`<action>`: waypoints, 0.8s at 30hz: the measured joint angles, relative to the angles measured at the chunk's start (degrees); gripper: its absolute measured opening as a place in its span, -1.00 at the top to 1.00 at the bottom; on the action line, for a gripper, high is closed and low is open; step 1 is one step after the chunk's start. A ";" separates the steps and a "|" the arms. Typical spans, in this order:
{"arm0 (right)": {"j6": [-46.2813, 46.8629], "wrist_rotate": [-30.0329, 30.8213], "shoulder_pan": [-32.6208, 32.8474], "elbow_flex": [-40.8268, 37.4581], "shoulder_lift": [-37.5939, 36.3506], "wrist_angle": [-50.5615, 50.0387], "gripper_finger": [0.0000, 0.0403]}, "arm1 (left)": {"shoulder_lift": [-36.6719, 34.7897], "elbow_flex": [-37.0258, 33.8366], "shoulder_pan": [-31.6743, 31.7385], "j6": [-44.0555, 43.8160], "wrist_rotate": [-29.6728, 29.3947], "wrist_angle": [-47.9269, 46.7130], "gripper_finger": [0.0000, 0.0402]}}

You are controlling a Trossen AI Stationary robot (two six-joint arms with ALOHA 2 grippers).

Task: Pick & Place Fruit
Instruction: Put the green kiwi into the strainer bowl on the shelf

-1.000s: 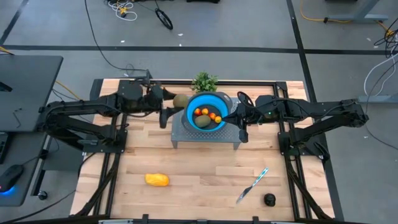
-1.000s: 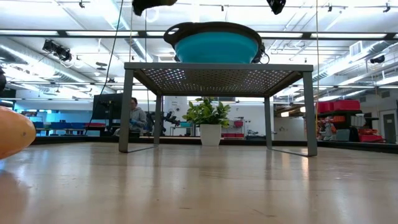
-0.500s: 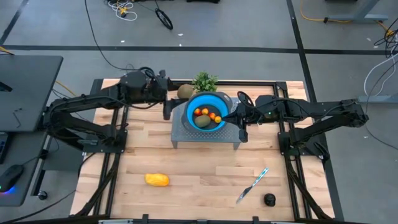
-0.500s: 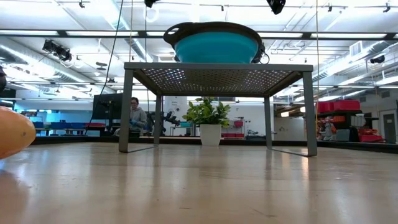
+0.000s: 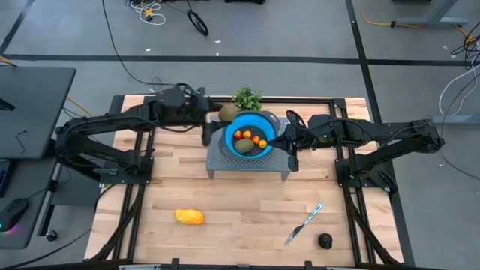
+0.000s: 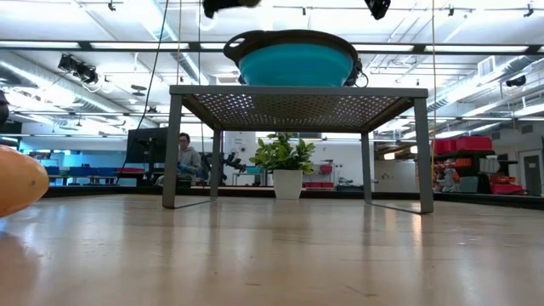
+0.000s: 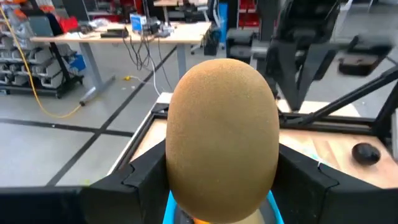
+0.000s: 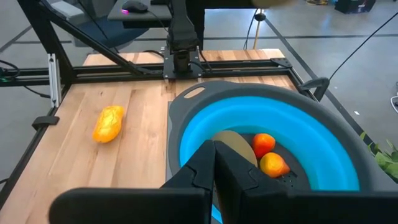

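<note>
The left gripper (image 5: 217,120) is up by the back edge of the blue bowl (image 5: 234,124), and it is pinching a brown oval fruit (image 5: 228,113) between its 2 dark fingers (image 7: 144,167). In the left wrist view that brown fruit (image 7: 222,137) fills most of the picture, so almost all of the bowl under it is hidden. The bowl sits on a small gray metal stand (image 5: 247,163) in the middle of the wooden table (image 5: 240,206). Inside the bowl I can see 4 tiny orange fruits (image 5: 255,139) and 1 more brown oval fruit (image 5: 247,146), which the right wrist view only shows partly, behind the right arm's own fingers. The right gripper (image 5: 288,141) rests at the right rim of the bowl with its fingers pressed together above the rim. A yellow-orange oblong fruit (image 5: 189,217) lies alone on the table near the front left, well apart from the stand; in the low view it is cut off at the picture's edge (image 6: 19,180). A small black round fruit (image 5: 324,241) sits near the front right, just beside a knife (image 5: 304,223) with a light-blue handle. A green leafy plant (image 5: 246,98) stands behind the bowl. From low down I can only see the bowl's outside (image 6: 294,61), not what is in it. A person (image 6: 184,157) sits far back in the room.
</note>
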 joint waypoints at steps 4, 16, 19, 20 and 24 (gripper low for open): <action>0.00 0.77 -0.01 0.00 0.00 -0.13 0.94 | 3.34 0.00 0.00 0.09 0.46 0.14 -0.17; 0.00 0.92 0.00 0.00 0.00 -0.42 0.94 | 9.18 -0.02 0.02 0.09 4.67 0.34 -0.17; -0.02 0.94 -0.02 0.00 0.00 -0.52 0.94 | 9.17 -0.02 0.02 0.18 4.66 0.82 -0.17; 0.00 0.94 0.00 0.00 0.00 -0.53 0.94 | 9.16 -0.02 0.03 0.18 4.65 0.76 -0.17; -0.02 0.98 -0.01 0.00 0.00 -0.63 0.94 | 9.18 -0.02 0.04 0.14 4.63 0.72 -0.17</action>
